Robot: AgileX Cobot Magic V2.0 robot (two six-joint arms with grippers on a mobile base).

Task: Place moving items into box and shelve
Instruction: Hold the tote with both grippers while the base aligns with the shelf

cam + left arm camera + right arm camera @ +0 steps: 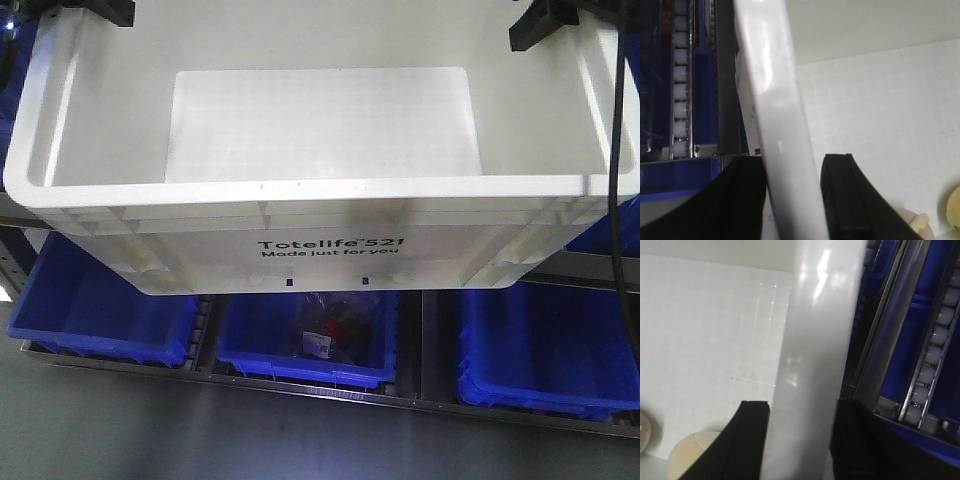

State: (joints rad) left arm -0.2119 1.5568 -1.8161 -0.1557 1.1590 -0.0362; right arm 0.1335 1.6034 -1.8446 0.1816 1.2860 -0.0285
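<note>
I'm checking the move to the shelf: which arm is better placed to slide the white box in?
Neither alone. The left hand grips the left wall of the box, and the right hand grips its right wall. With one hand on each side, both should probably push together.

Big white Totelife 521 box (300, 187), open top, printed side facing out. On its floor the pale yellow bun (690, 457) sits just beside the pinkish-brown bun (644, 432), by the right wall.
</note>
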